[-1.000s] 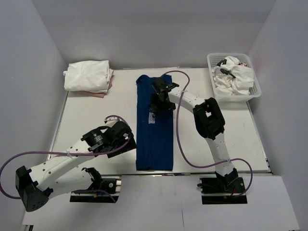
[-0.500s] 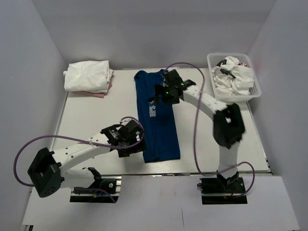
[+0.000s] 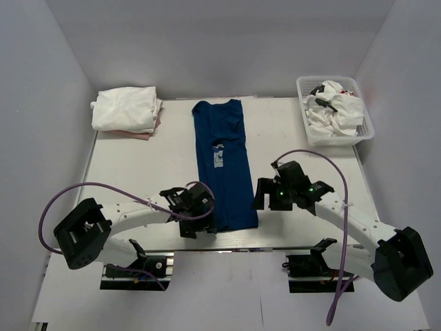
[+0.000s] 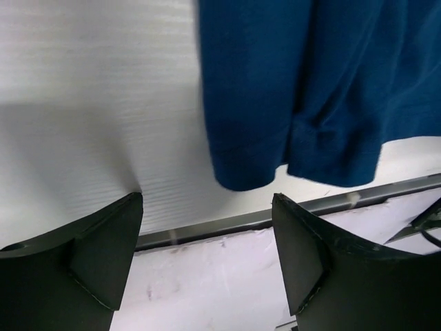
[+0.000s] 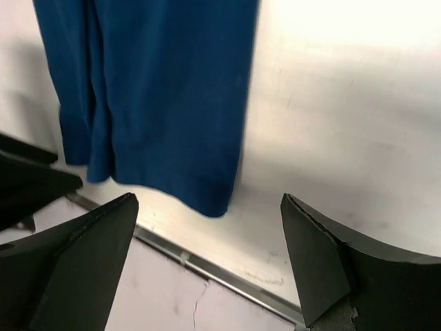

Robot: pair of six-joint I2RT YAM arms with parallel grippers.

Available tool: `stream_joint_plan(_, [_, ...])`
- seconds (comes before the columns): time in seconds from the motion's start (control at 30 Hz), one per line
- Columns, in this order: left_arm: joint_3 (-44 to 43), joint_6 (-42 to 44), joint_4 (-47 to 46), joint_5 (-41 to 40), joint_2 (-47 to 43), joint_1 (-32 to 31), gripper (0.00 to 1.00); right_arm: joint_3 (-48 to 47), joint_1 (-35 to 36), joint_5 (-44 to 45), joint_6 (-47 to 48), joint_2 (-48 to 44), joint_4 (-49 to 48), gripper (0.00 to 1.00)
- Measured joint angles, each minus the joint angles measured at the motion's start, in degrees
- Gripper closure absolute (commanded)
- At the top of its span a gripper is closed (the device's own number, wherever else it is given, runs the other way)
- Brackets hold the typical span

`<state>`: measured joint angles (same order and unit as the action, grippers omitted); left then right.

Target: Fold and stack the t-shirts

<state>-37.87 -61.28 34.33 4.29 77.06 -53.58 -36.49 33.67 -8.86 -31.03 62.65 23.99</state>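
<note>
The navy t-shirt [image 3: 224,165] lies folded lengthwise in a long strip down the table's middle, with its pale print [image 3: 218,157] showing. My left gripper [image 3: 195,222] is open and empty at the shirt's near left corner; the hem [image 4: 255,162] lies just beyond the fingertips [image 4: 127,207]. My right gripper [image 3: 264,198] is open and empty beside the near right corner; the hem [image 5: 172,138] shows ahead and to the left of it. Folded white t-shirts [image 3: 127,109] are stacked at the back left. More white t-shirts [image 3: 337,107] are crumpled in the basket.
The white mesh basket [image 3: 364,138] stands at the back right. The table's near metal edge [image 4: 207,227] runs just under both grippers and also shows in the right wrist view [image 5: 207,265]. Purple cables loop off both arms. Grey walls enclose the table.
My right arm has swung back from the shirt's far end to its near right corner. My left arm has moved right to the near left corner. The shirt has shifted slightly.
</note>
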Motion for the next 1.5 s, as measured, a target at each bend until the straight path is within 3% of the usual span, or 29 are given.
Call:
stream_joint_plan(0.13, [-0.39, -0.37, -1.97, 0.0, 1.01, -0.07, 0.23, 1.64, 0.0, -4.17, -0.26, 0.42, -0.04, 0.1])
stream_joint_plan(0.27, [-0.68, -0.63, -3.28, -0.04, 2.32, -0.07, 0.4, 1.92, 0.15, -7.48, -0.07, 3.26, -0.44, 0.1])
stream_joint_plan(0.57, [-1.22, -0.63, -6.71, 3.91, 5.9, -0.13, 0.64, 4.42, 0.17, -10.84, 0.04, 9.05, -1.7, 0.12])
stream_joint_plan(0.73, [-1.22, -0.66, -8.26, 5.22, 7.1, -0.31, 0.77, 4.02, 0.2, -13.25, 0.07, 12.02, -3.45, 0.29])
stream_joint_plan(0.8, [-1.25, -0.7, -8.7, 5.44, 7.45, -0.37, 0.79, 3.21, 0.22, -13.53, 0.39, 14.08, -3.72, 0.42])
stream_joint_plan(0.83, [-1.31, -0.7, -8.74, 5.51, 7.58, -0.39, 0.88, 2.93, 0.2, -13.99, 0.31, 15.06, -4.04, 0.48])
stream_joint_plan(0.87, [-1.4, -0.61, -8.7, 5.53, 7.67, -0.42, 0.89, 2.71, 0.24, -13.81, 0.37, 15.89, -4.28, 0.55])
stream_joint_plan(0.9, [-1.46, -0.72, -8.7, 5.55, 7.74, -0.44, 0.89, 2.67, 0.24, -14.03, 0.68, 16.39, -4.48, 0.57])
stream_joint_plan(0.97, [-1.57, -0.7, -8.66, 5.4, 7.8, -0.52, 1.0, 2.67, 0.28, -13.97, 0.76, 17.03, -4.59, 0.64])
stream_joint_plan(1.07, [-1.73, -0.85, -8.22, 5.14, 7.8, -0.57, 0.98, 2.75, 0.52, -12.92, 1.49, 17.16, -4.55, 0.82])
stream_joint_plan(1.1, [-2.01, -0.9, -7.61, 4.85, 7.8, -0.57, 0.96, 2.84, 0.59, -12.48, 1.55, 17.22, -4.52, 0.95])
stream_joint_plan(1.13, [-2.27, -0.9, -6.97, 4.35, 7.8, -0.57, 0.94, 2.91, 0.59, -12.04, 1.6, 17.25, -4.52, 1.0])
stream_joint_plan(1.17, [-2.51, -0.9, -6.32, 3.82, 7.74, -0.57, 0.84, 2.95, 0.59, -11.78, 1.53, 17.25, -4.48, 1.0])
stream_joint_plan(1.2, [-2.69, -0.87, -5.55, 3.3, 7.56, -0.57, 0.81, 2.95, 0.59, -11.63, 1.53, 17.25, -4.52, 1.0])
stream_joint_plan(1.23, [-2.75, -0.92, -4.5, 2.4, 7.17, -0.57, 0.69, 2.95, 0.59, -11.45, 1.42, 17.22, -4.52, 1.0])
stream_joint_plan(1.27, [-2.78, -0.74, -3.45, 1.49, 6.69, -0.57, 0.69, 2.95, 0.59, -11.39, 1.42, 17.2, -4.52, 1.0])
stream_joint_plan(1.33, [-2.8, -1.05, -0.83, -0.63, 5.01, -0.57, 0.47, 2.95, 0.61, -11.19, 1.46, 17.07, -4.52, 1.0])
stream_joint_plan(1.5, [-2.82, -1.84, 2.97, -5.05, -1.53, -0.48, 0.37, 2.97, 0.9, -10.88, 1.53, 14.91, -4.48, 1.0])
